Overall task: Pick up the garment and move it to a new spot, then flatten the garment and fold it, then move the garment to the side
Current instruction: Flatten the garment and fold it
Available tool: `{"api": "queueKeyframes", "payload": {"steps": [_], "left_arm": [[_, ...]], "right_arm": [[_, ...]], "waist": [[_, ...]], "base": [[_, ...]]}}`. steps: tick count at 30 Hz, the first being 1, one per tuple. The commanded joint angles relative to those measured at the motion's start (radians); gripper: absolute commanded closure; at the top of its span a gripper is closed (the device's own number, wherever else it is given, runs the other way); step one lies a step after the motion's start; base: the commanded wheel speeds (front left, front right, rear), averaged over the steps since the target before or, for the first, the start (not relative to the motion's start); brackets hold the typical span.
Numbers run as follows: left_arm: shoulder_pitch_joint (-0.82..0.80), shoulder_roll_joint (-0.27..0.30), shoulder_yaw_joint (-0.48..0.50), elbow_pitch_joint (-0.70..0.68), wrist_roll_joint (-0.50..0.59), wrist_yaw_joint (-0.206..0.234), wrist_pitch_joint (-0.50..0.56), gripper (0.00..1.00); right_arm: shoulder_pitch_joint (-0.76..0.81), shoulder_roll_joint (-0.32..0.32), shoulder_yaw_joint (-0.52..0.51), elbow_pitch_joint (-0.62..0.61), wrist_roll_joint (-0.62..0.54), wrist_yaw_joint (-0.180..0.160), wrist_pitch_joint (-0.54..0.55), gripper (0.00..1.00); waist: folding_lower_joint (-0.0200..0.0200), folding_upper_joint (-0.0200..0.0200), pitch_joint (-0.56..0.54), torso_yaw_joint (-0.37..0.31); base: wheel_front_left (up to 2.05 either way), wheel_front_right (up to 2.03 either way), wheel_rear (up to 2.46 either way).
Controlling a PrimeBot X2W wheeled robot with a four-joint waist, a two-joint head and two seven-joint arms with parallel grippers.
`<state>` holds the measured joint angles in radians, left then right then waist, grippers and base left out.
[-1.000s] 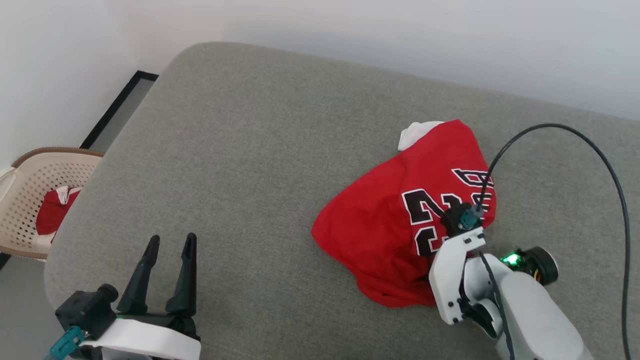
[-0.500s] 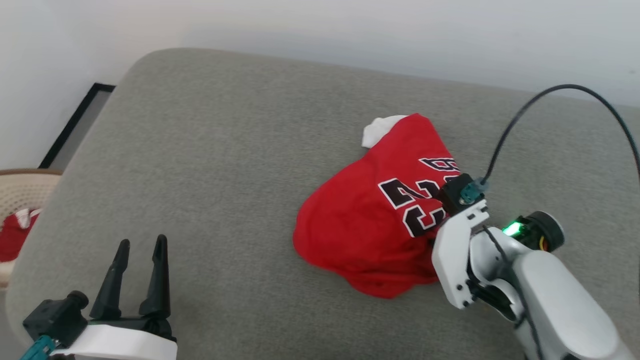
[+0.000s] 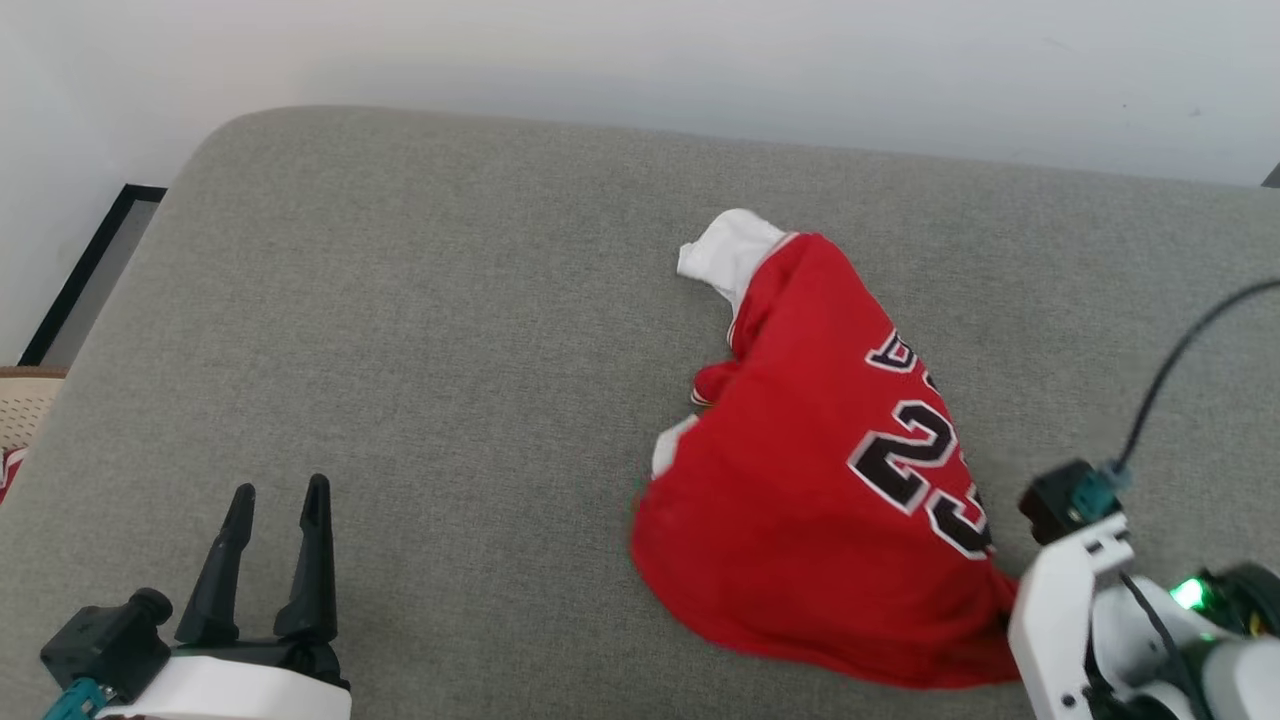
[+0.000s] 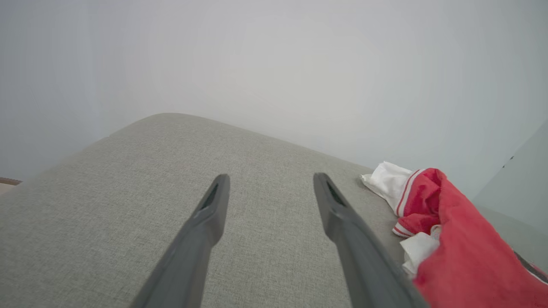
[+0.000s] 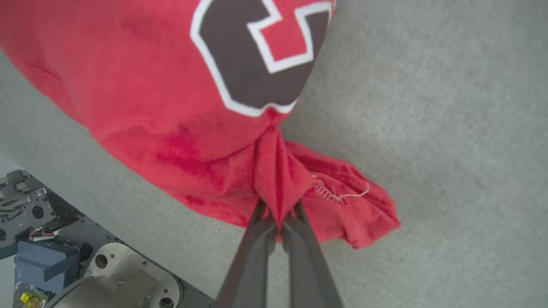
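**Q:** Where does the task stand, read from the largest element down?

**A:** We see the grey cushion (image 3: 420,330) carrying the garment (image 3: 820,520). The garment lies bunched on the cushion's right half, near the front edge, with the number "23" (image 3: 925,480) facing up. We judge the first step, the move to a new spot, to be in hand. Whether it is complete we cannot tell.

**Q:** And the end effectors?

**A:** The right end effector (image 5: 278,214) is closed to a narrow slit on a pinch of red fabric at the garment's near corner. The left end effector (image 3: 281,487) hovers well apart at the lower left, fingers spread, holding nothing.

**Q:** What remains?

**A:** The white sleeve (image 3: 728,255) is crumpled at the far end and the body is creased. We therefore count flattening, folding and the move aside as not yet done.
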<state>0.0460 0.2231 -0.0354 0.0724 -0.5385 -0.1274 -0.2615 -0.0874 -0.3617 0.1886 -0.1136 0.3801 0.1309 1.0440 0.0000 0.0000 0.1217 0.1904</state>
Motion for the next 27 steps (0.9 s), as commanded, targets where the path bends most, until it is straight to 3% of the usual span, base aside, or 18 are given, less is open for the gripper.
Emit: {"api": "queueKeyframes", "payload": {"steps": [1, 8, 9, 10, 11, 12, 19, 27], "left_arm": [[-0.006, 0.002, -0.001, 0.001, -0.003, -0.002, -0.005, 0.0], [-0.021, 0.005, -0.009, 0.012, -0.006, -0.002, -0.005, 0.0], [-0.022, 0.006, -0.01, 0.015, -0.006, -0.002, -0.005, 0.0], [-0.023, 0.008, -0.012, 0.018, -0.005, -0.002, -0.005, 0.0], [-0.024, 0.01, -0.014, 0.02, -0.005, -0.002, -0.005, 0.0], [-0.024, 0.013, -0.015, 0.022, -0.006, -0.002, -0.005, 0.0], [-0.013, 0.029, -0.013, 0.025, -0.016, -0.002, -0.005, 0.0], [0.007, 0.052, -0.023, 0.028, -0.023, -0.002, -0.005, 0.0]], "right_arm": [[0.034, 0.008, -0.026, -0.011, 0.002, 0.0, 0.019, 1.0], [0.061, 0.053, -0.058, 0.087, -0.039, 0.0, -0.043, 1.0], [0.052, 0.066, -0.058, 0.109, -0.037, 0.0, -0.061, 0.7], [0.044, 0.072, -0.056, 0.134, -0.045, 0.0, -0.078, 0.56], [0.037, 0.071, -0.047, 0.153, -0.055, 0.0, -0.09, 0.24], [0.033, 0.078, -0.046, 0.168, -0.056, 0.0, -0.103, 0.0], [0.016, 0.084, -0.046, 0.164, -0.048, 0.0, -0.133, 0.0], [0.025, 0.105, -0.082, 0.054, -0.042, 0.0, -0.15, 0.0]], "waist": [[0.0, 0.0, 0.004, 0.001], [0.0, 0.0, 0.014, 0.007], [0.0, 0.0, 0.014, 0.008], [0.0, 0.0, 0.014, 0.008], [0.0, 0.0, 0.014, 0.009], [0.0, 0.0, 0.012, 0.009], [0.0, 0.0, -0.004, -0.007], [0.0, 0.0, -0.026, -0.045]], "base": [[0.0, 0.0, 0.0], [0.0, 0.0, 0.0], [0.0, 0.0, 0.0], [0.0, 0.0, 0.0], [0.0, 0.0, 0.0], [0.0, 0.0, 0.0], [0.0, 0.0, 0.0], [0.0, 0.0, 0.0]]}}
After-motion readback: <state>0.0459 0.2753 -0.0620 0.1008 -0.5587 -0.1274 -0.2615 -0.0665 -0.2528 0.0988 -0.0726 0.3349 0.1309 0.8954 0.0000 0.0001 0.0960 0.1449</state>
